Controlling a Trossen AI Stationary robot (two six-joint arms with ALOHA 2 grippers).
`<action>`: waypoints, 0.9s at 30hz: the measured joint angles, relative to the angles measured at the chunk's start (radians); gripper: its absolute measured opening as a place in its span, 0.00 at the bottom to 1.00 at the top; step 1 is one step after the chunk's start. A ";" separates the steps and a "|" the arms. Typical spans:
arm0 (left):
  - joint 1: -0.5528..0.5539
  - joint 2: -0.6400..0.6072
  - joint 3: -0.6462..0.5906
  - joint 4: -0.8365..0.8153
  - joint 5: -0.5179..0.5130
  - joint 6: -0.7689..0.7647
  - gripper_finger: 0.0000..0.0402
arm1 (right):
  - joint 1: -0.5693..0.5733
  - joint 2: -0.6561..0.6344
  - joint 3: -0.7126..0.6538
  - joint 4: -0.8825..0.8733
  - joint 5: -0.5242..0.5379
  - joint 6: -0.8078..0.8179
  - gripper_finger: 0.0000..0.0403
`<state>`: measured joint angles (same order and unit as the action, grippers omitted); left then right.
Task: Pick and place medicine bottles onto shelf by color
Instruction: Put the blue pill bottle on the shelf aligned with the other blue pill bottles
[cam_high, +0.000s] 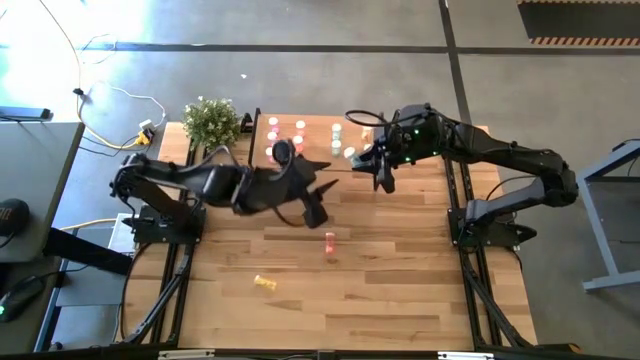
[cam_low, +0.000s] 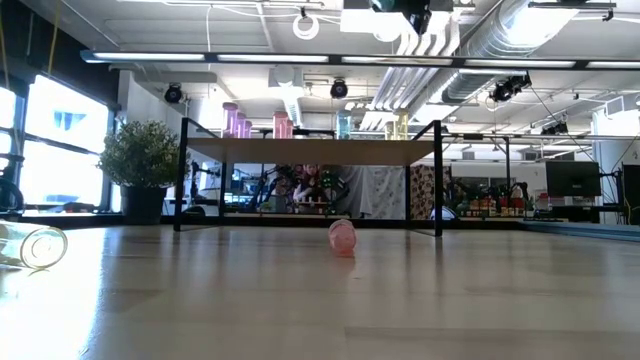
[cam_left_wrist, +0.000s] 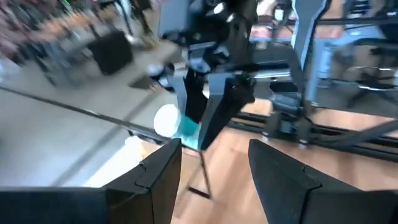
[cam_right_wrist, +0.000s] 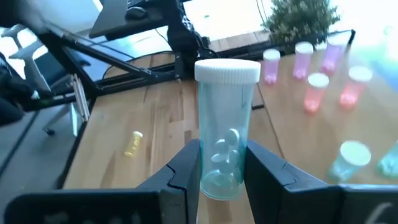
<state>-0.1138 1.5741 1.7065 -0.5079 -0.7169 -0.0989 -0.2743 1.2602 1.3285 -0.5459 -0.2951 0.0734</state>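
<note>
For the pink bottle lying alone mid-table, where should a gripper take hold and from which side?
Best guess: grip the pink bottle across its round body, coming straight down from above. It lies on its side on the open tabletop, nothing close around it, so jaws set across its long axis should straddle it.

Robotics lab/workshop: bare concrete floor (cam_high: 330, 25) with tape lines, exposed ceiling ducts (cam_low: 520, 25), strip lights, monitors (cam_low: 572, 178), cluttered benches behind wood-plank counter (cam_high: 400, 290), loose cables (cam_high: 120, 95).

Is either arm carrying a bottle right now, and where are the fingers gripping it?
The right gripper holds a pale blue-green bottle by its lower body, cap up. The left gripper holds nothing.
</note>
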 joint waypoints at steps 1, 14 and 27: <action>0.018 -0.009 0.000 -0.025 0.043 -0.024 0.44 | 0.002 0.000 0.000 0.007 0.000 -0.020 0.22; 0.200 -0.058 0.000 -0.274 0.440 -0.092 0.44 | 0.007 0.039 0.000 0.058 0.014 -0.159 0.22; 0.322 -0.071 0.000 -0.413 0.653 0.113 0.44 | 0.132 0.104 -0.002 0.098 0.265 -0.006 0.22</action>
<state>0.2085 1.5029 1.7065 -0.9213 -0.0637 0.0138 -0.1426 1.3645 1.3266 -0.4475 -0.0297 0.0671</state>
